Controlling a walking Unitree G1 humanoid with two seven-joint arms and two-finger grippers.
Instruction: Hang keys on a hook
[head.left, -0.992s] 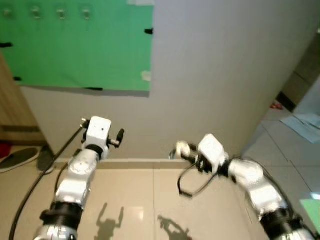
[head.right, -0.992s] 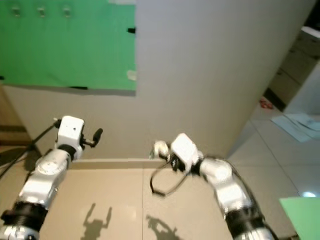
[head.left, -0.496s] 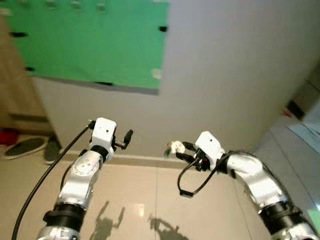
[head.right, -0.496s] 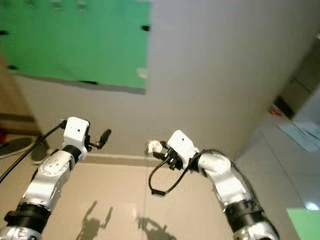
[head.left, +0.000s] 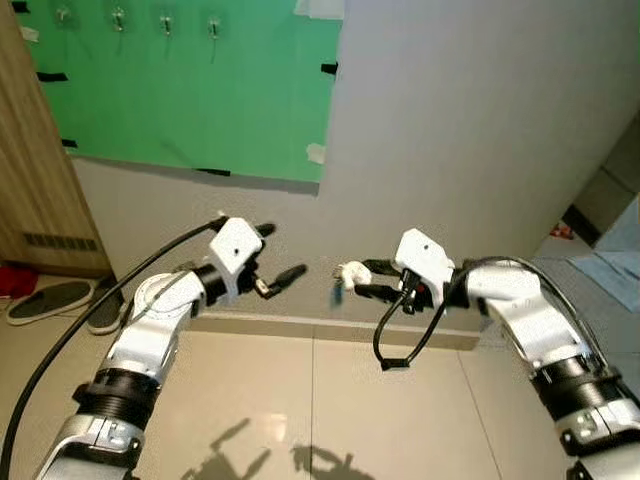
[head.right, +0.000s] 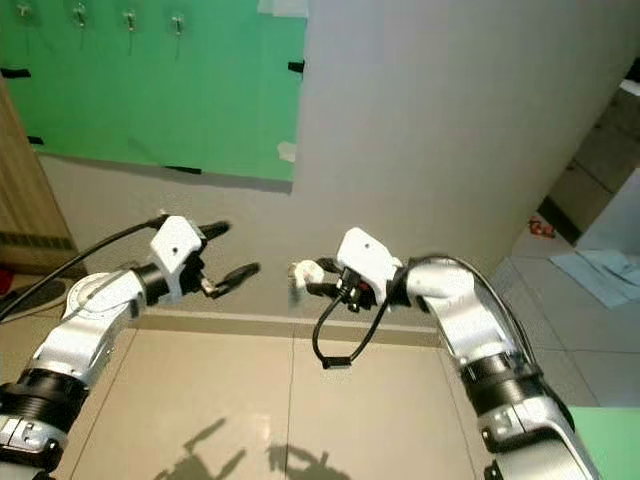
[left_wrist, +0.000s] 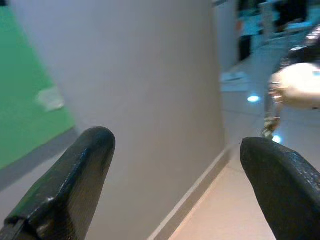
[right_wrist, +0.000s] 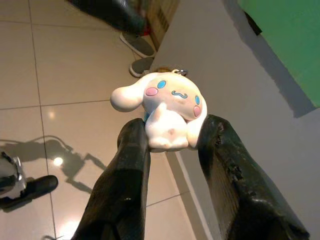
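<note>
A white cartoon-dog keychain (right_wrist: 165, 107) with small keys hanging under it (head.left: 335, 292) is held out toward the grey wall at about waist height. My right gripper (head.left: 362, 279) is shut on it, one black finger (right_wrist: 127, 170) on each side of the charm. My left gripper (head.left: 280, 252) is open, pointing toward the charm a short gap to its left, with nothing between its fingers (left_wrist: 75, 175). In the left wrist view the charm (left_wrist: 299, 92) appears beyond one fingertip. Several small hooks (head.left: 166, 20) sit in a row along the top of a green board (head.left: 200, 100), high up and to the left.
A wooden cabinet side (head.left: 30, 170) stands at the far left with shoes (head.left: 45, 300) on the floor beside it. The grey wall (head.left: 480, 130) and its baseboard (head.left: 300, 325) lie straight ahead. A black cable (head.left: 90, 320) trails from the left arm. Papers (head.left: 612, 262) lie on the tiles at right.
The camera has turned slightly left, still showing the hooks. My left arm has risen and swung its open gripper right toward the charm. The right gripper keeps hold of the keychain, a little higher.
</note>
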